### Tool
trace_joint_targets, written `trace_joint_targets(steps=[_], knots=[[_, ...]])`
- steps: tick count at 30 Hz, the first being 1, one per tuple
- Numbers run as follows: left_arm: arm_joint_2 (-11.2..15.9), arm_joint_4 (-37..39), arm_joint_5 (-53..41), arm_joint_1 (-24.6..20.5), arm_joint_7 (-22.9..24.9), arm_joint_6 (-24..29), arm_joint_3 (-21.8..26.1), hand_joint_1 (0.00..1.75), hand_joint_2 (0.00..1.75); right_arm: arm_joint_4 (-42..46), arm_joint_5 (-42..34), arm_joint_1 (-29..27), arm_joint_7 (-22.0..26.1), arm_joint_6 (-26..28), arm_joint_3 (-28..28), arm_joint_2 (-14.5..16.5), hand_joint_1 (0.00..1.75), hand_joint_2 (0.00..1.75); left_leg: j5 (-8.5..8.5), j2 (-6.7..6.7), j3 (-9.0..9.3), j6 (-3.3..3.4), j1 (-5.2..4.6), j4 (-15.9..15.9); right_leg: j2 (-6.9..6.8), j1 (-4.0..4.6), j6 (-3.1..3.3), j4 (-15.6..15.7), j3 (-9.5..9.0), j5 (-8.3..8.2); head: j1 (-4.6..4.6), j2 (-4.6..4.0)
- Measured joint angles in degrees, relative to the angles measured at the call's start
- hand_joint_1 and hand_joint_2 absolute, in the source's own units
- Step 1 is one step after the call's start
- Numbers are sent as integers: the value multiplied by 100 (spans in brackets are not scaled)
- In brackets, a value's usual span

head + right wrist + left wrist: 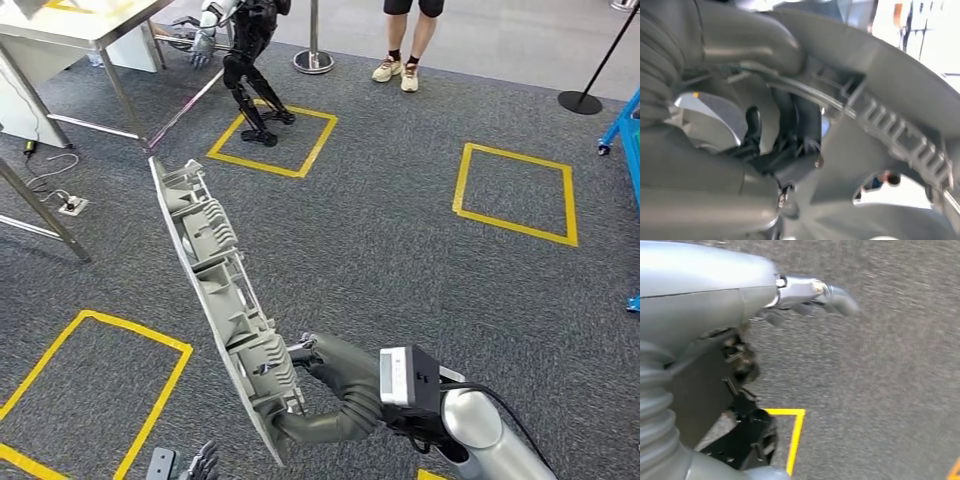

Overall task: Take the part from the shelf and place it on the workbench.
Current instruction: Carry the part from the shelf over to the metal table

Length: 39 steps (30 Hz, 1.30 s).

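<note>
Gripping the long grey part (219,290) at its lower end, the right hand (332,390) is seen low in the head view, the part slanting toward upper left over carpet (392,240). In the left wrist view, the left hand (753,300) hangs above carpet, nothing held, fingers' spread unclear. In the right wrist view, the part (885,125) is clasped close.

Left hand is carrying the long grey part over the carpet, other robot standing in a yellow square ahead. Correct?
Not quite: the head view shows the right hand gripping the long grey part, not the left hand, which hangs low holding nothing. The rest holds: the part is over the carpet, and the other robot stands in a yellow square ahead.
</note>
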<state>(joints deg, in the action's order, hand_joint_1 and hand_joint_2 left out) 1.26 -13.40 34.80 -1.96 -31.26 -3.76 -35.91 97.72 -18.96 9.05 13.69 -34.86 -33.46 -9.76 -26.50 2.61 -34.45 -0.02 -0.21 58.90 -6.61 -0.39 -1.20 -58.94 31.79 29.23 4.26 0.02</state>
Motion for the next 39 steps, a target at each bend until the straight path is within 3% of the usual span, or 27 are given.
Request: trace_joint_targets(steps=[1, 3, 5, 6, 7, 8, 9, 11, 13, 15, 16, 18, 20, 22, 23, 24, 26, 28, 31, 33, 35, 36, 37, 38, 39], knots=[[1, 3, 11, 5, 1, 9, 0, 0, 175, -1, -1, 3, -1, -3, -3, 1, 175, 175, 13, -64, 11, 40, 11, -18, 60, -13, -37, -27, -6, 33, 0, 0], [-4, 4, 35, -5, 2, 36, 1, 0, 175, -7, -8, 7, 1, -20, -5, 0, 175, 175, 44, -192, 38, 112, 40, -52, 342, -39, -92, -373, 138, 256, -16, -1], [-18, 3, 50, -21, 4, 61, 2, 0, 175, -27, -19, 2, 2, -38, -7, -2, 175, 175, 50, -327, 33, 143, 40, -51, 577, -42, -106, -1114, 516, 598, -32, 0], [-26, 3, 55, -21, 8, 70, 2, 0, 175, -43, -21, -1, 1, -42, -8, -2, 175, 175, 49, -405, 31, 147, 38, -47, 609, -41, -109, -1438, 698, 690, -33, 0], [-30, 4, 61, -18, 13, 78, 2, 0, 175, -60, -22, -2, 0, -44, -9, -2, 175, 175, 48, -487, 31, 148, 36, -40, 620, -40, -106, -1593, 804, 677, -33, 0], [-31, 4, 65, -15, 17, 83, 2, 0, 175, -74, -23, -2, -1, -44, -9, -3, 175, 175, 47, -573, 32, 146, 37, -29, 628, -43, -99, -1517, 799, 548, -33, 0], [-33, 4, 69, -13, 21, 87, 3, 0, 175, -84, -23, 0, -2, -44, -9, -3, 175, 175, 44, -658, 33, 140, 40, -17, 657, -49, -88, -1230, 687, 337, -33, -1], [-39, 3, 73, -16, 23, 94, 4, 0, 175, -92, -23, 15, -3, -44, -10, -2, 175, 175, 35, -813, 21, 104, 43, 12, 857, -66, -67, -448, 346, -29, -32, -2], [-45, 2, 80, -17, 23, 99, 5, 0, 175, -93, -27, 38, 1, -46, -11, -1, 175, 175, 42, -932, -14, 28, 53, 19, 1008, -61, -37, -62, 183, -129, -35, -2], [-44, 4, 87, -12, 24, 101, 6, 0, 175, -94, -30, 55, 4, -49, -13, 1, 175, 175, 65, -1032, -45, -62, 69, -13, 939, -44, 28, -31, 173, -130, -39, -1], [-42, 4, 91, -8, 24, 103, 6, 0, 175, -95, -29, 64, 1, -49, -14, 4, 175, 175, 58, -993, -53, -96, 72, -8, 879, -44, 68, -8, 160, -143, -39, -1], [-38, 5, 97, -13, 29, 106, 5, 0, 175, -96, -31, 80, 1, -50, -15, 16, 175, 175, -114, -721, -183, -145, 60, 259, 739, -60, 146, 39, 133, -161, -31, 0], [-38, 4, 103, -29, 38, 108, 6, 0, 175, -97, -32, 84, 3, -50, -16, 26, 175, 175, -476, -416, -511, -176, 56, 956, 589, -47, 191, 46, 125, -152, -23, 0], [-38, 4, 107, -25, 42, 109, 7, 0, 175, -103, -32, 83, 2, -50, -16, 28, 175, 175, -664, -334, -776, -201, 64, 1522, 430, -36, 200, 44, 122, -138, -22, 0], [-38, 4, 108, -18, 42, 109, 6, 0, 175, -108, -32, 84, 1, -50, -16, 30, 175, 175, -609, -316, -770, -206, 66, 1531, 360, -34, 197, 42, 117, -131, -22, -1], [-38, 4, 109, -13, 42, 109, 6, 0, 175, -112, -32, 84, -1, -50, -17, 34, 175, 175, -455, -281, -641, -203, 68, 1302, 292, -34, 189, 39, 107, -121, -22, 0], [-37, 4, 112, -16, 45, 114, 5, 0, 175, -116, -32, 88, -4, -50, -19, 50, 175, 175, -126, -59, -214, -165, 43, 519, 170, -19, 153, 26, 74, -89, -21, -1], [-38, 2, 113, -27, 52, 128, 6, 0, 175, -116, -30, 96, -9, -50, -20, 65, 175, 175, -2, 103, 29, -81, 6, 40, 64, 10, 96, 17, 49, -60, -27, -2], [-40, 2, 112, -9, 60, 147, 7, 0, 175, -116, -28, 103, -18, -50, -20, 82, 175, 175, 13, -55, 27, 42, -3, -24, -57, 13, -3, 22, 11, -31, -32, -1], [-43, 3, 109, -7, 61, 150, 7, 0, 175, -116, -30, 101, -22, -49, -16, 90, 175, 175, 46, -185, 50, 113, 28, -63, 171, -11, -71, -197, 79, 128, -42, -1], [-50, 0, 107, -24, 61, 151, 7, 0, 175, -118, -30, 84, -20, -48, -13, 89, 175, 175, 62, -312, 53, 152, 49, -73, 510, -26, -112, -864, 405, 464, -56, 0], [-53, -1, 107, -28, 62, 151, 7, 0, 175, -120, -28, 73, -21, -48, -11, 87, 175, 175, 64, -383, 48, 160, 51, -71, 587, -26, -121, -1255, 615, 613, -61, 0], [-56, -2, 107, -26, 63, 151, 7, 0, 175, -124, -27, 60, -23, -48, -11, 86, 175, 175, 64, -461, 46, 161, 51, -67, 614, -26, -125, -1524, 771, 671, -61, 0], [-58, -1, 107, -22, 63, 151, 7, 0, 175, -127, -27, 53, -25, -48, -11, 86, 175, 175, 64, -543, 47, 160, 52, -62, 623, -28, -122, -1588, 832, 615, -62, 0], [-58, -1, 106, -19, 62, 149, 7, 0, 175, -130, -27, 49, -26, -48, -11, 85, 175, 175, 63, -627, 49, 155, 55, -54, 637, -34, -115, -1418, 775, 450, -62, -1]])
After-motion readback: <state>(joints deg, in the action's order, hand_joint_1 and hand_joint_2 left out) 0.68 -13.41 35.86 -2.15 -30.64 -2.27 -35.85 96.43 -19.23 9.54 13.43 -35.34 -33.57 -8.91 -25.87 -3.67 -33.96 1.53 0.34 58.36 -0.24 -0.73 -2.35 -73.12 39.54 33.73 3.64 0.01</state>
